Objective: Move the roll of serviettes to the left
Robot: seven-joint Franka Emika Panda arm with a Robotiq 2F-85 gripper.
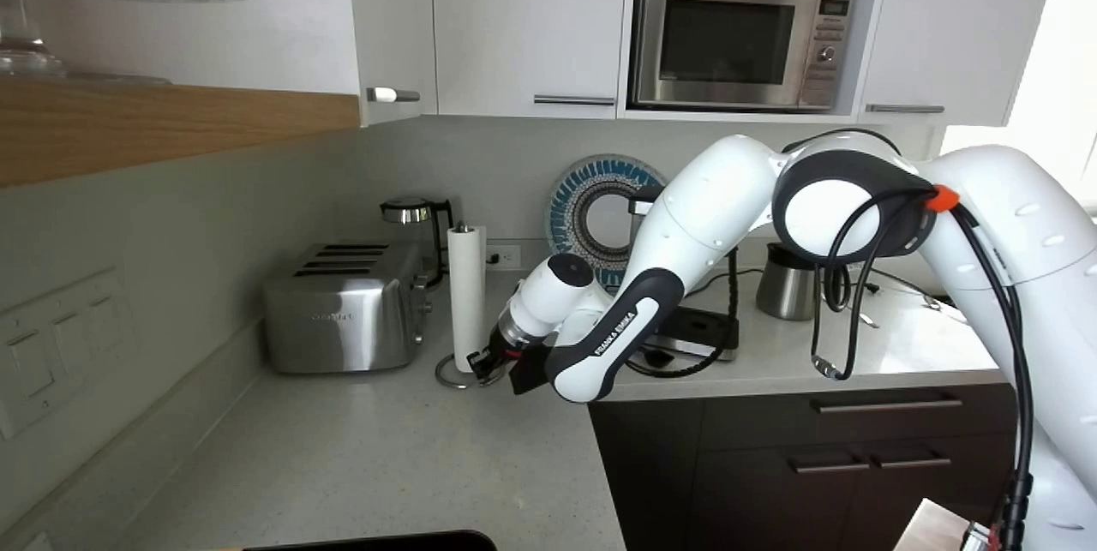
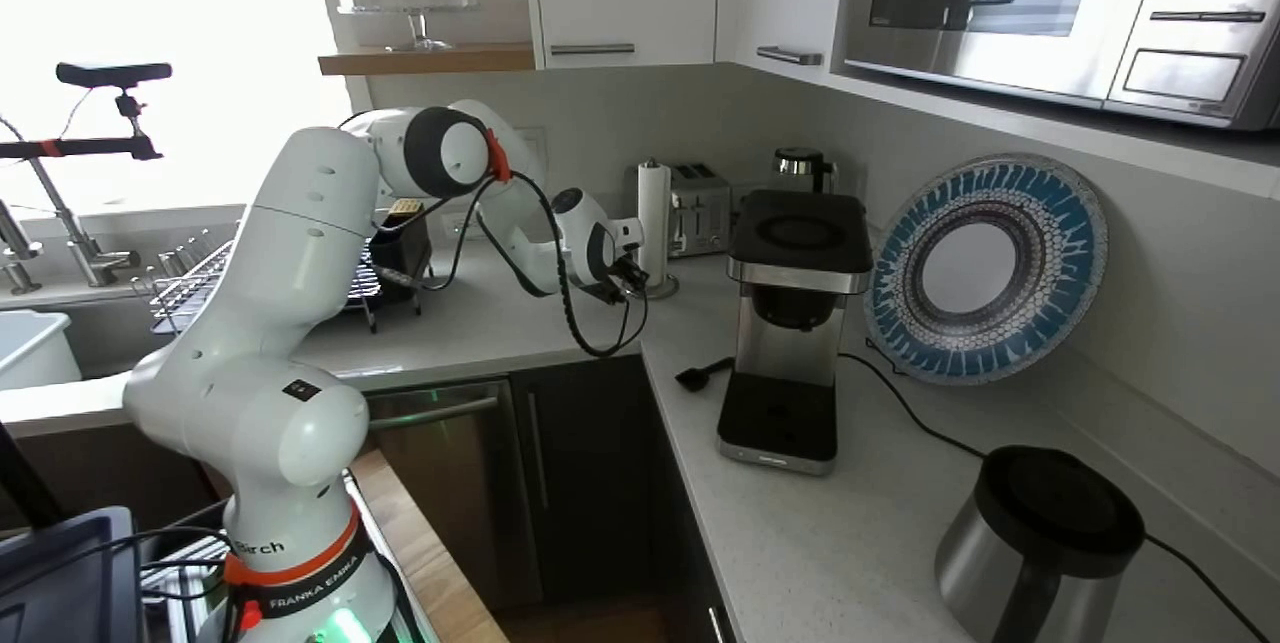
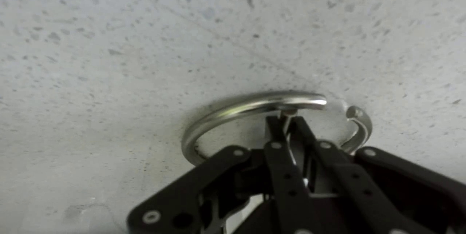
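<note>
The roll of serviettes, a tall slim white cylinder, stands upright in both exterior views (image 1: 467,294) (image 2: 654,218). Its holder's base is an open steel ring on the counter, seen large in the wrist view (image 3: 222,114); it also shows in an exterior view (image 1: 447,376). My gripper is low at the base, beside the roll, in both exterior views (image 1: 485,365) (image 2: 635,280). In the wrist view the fingertips (image 3: 285,121) are close together with a thin metal rod of the base between them. The fingers hide part of the ring. The roll itself is not clearly visible there.
A steel toaster (image 1: 343,311) stands close beside the roll, with a glass kettle (image 1: 411,217) behind. A coffee maker (image 2: 790,343) and a patterned round plate (image 2: 985,268) stand along the counter. A steel jug (image 2: 1035,543) is farther along. A wall borders the counter (image 1: 368,457).
</note>
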